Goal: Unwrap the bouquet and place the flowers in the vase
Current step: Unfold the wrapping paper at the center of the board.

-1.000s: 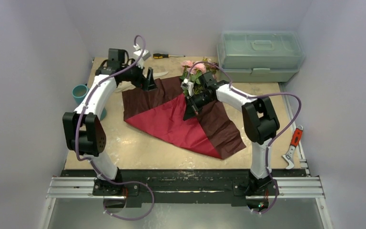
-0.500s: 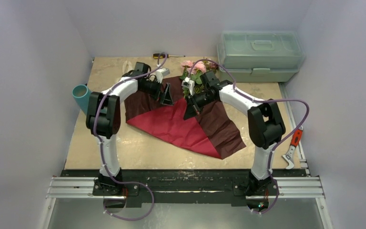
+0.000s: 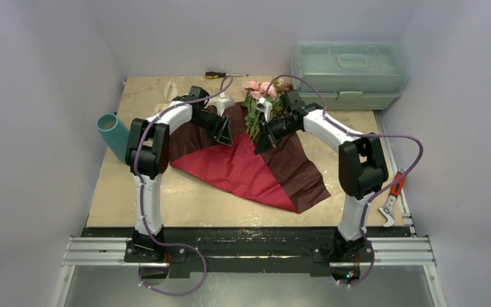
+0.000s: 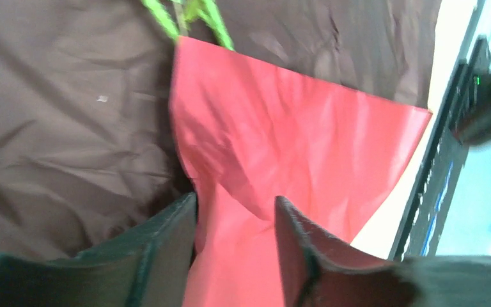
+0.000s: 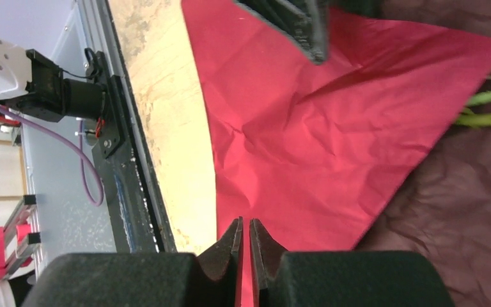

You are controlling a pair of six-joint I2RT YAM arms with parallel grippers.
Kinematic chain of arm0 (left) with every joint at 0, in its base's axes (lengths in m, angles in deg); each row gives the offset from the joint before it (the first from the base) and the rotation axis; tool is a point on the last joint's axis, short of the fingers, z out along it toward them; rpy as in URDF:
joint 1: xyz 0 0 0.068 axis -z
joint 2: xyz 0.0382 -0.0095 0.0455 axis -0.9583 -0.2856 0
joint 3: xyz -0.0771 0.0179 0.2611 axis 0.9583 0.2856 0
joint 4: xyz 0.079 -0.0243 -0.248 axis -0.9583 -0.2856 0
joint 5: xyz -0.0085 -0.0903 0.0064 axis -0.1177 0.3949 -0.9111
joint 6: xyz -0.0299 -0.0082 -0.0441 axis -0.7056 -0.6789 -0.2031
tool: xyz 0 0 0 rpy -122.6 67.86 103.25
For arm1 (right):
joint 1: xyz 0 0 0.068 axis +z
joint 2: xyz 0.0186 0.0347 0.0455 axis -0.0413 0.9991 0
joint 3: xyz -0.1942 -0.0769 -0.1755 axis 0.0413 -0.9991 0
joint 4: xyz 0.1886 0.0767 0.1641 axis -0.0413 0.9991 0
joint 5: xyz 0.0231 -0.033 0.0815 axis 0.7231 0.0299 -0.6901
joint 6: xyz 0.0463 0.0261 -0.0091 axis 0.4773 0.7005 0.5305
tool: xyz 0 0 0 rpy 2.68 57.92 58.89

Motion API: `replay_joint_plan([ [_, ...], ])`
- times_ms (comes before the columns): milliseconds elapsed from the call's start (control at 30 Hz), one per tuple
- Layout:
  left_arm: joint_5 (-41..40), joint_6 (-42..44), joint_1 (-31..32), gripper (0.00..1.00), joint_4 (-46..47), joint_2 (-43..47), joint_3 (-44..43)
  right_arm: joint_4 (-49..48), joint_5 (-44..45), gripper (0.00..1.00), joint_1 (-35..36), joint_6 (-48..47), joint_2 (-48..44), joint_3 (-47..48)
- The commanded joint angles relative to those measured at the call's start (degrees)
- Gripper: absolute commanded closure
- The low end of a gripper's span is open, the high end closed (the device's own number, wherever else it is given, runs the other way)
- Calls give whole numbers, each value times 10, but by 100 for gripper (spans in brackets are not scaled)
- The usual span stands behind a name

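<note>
Pale lavender walls point(image 3: 38, 96) around a beige tabletop point(image 3: 185, 198)

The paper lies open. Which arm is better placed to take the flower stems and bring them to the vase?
Probably the left. The left fingers stand apart, the green stems lie just ahead of them, and the vase is on that side. The right fingers are almost closed.

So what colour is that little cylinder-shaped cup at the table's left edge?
Teal blue, plain, no pattern; the small cylindrical vase shows best in the top view.
</note>
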Motion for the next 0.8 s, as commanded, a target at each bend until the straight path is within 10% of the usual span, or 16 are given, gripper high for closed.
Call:
replay_joint_plan([
  [0, 68, 122, 13, 62, -133, 24, -34, 28, 13, 87, -33, -2, -1, 41],
  [233, 60, 238, 13, 100, -232, 75, -32, 23, 56, 55, -46, 14, 25, 66],
  [400, 58, 284, 13, 100, -236, 145, 10, -12, 29, 34, -28, 39, 24, 55],
  [767, -23, 456, 17, 100, -290, 310, 145, -81, -67, 36, -14, 94, 16, 9],
])
